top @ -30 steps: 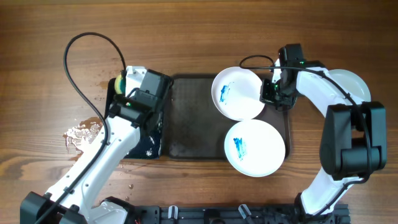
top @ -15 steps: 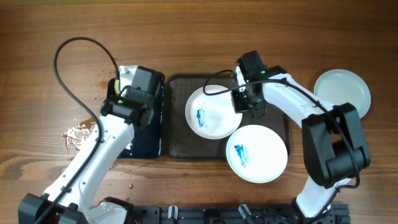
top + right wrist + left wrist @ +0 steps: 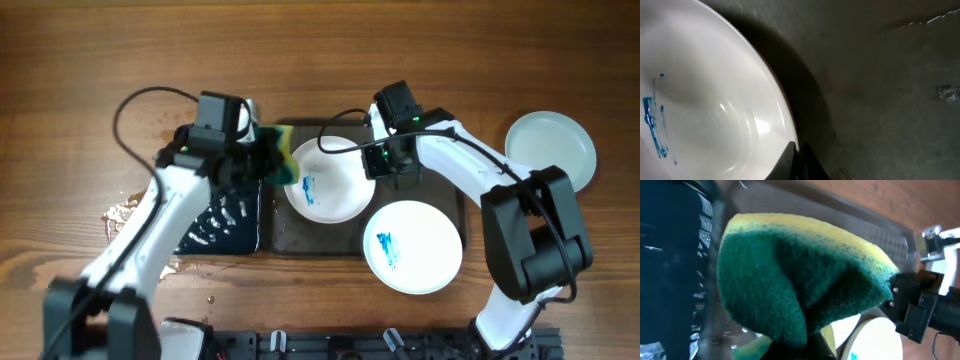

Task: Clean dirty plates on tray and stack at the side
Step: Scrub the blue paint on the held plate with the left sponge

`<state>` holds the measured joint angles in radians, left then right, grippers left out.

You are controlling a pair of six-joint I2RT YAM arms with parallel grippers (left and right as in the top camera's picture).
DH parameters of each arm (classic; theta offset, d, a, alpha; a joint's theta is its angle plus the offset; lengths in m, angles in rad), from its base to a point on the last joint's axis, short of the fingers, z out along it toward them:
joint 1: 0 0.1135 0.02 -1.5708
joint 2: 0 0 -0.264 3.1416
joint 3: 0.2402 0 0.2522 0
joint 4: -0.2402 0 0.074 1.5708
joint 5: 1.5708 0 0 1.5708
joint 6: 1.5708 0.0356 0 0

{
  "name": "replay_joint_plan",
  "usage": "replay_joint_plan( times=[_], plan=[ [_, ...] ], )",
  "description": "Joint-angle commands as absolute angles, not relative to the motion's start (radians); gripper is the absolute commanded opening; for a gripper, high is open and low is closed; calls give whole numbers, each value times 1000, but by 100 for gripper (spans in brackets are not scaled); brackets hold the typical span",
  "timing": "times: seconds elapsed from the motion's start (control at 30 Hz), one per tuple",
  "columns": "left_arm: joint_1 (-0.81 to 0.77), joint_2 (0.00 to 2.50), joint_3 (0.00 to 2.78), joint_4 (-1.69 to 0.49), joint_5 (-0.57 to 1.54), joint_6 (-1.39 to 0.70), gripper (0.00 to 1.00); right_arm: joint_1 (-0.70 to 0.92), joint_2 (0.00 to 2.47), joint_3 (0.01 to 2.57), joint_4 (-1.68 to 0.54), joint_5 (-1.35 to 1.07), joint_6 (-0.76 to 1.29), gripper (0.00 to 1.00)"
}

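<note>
Overhead view first: my left gripper (image 3: 262, 162) is pinched tight on the sponge (image 3: 277, 158), green face and yellow back, which hangs over the tray (image 3: 290, 236) at its ten o'clock corner, just beside the rim of the first plate (image 3: 325, 186). From my left wrist the sponge (image 3: 800, 275) fills the middle of the picture, folded between my fingers, green side toward the lens. My right gripper (image 3: 375, 168) is closed on that first plate's rim at its three o'clock edge; from my right wrist I see my fingertips (image 3: 790, 159) meeting over the white rim (image 3: 782, 107), with dark tray floor (image 3: 880, 90) beyond. I cannot tell whether the plate lies flat. Its blue smear (image 3: 307, 185) sits toward nine o'clock of its centre. The second plate (image 3: 412, 247), also smeared blue, lies at five o'clock of the first, overlapping the tray's lower right corner. The third plate (image 3: 551, 150) lies off the tray on the table (image 3: 400, 50), at three o'clock, well apart, with no blue showing. The black basin (image 3: 225, 215) touches the tray's nine o'clock side, and a wet patch (image 3: 125, 215) lies beyond it.
</note>
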<state>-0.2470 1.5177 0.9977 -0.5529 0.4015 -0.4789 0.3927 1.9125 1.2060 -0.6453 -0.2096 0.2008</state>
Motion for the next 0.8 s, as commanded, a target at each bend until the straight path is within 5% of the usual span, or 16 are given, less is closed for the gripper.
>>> replay_joint_plan(
  times=[0.0,0.27,0.47,0.77],
  plan=[
    [-329,1628,1015,-479,532,-514,4,416,1905,1207,-640,-237,218,4],
    [-446,1884,1015,-357,450,-545,4,418,1905,1207,-657,-252,247,4],
    [-374,1919,1015,-622,-49,-507,4,418,1905,1207,-689,-248,245,4],
    [-334,1919,1015,-779,-222,-521,4,418,1905,1207,-692,-233,247,4]
  ],
)
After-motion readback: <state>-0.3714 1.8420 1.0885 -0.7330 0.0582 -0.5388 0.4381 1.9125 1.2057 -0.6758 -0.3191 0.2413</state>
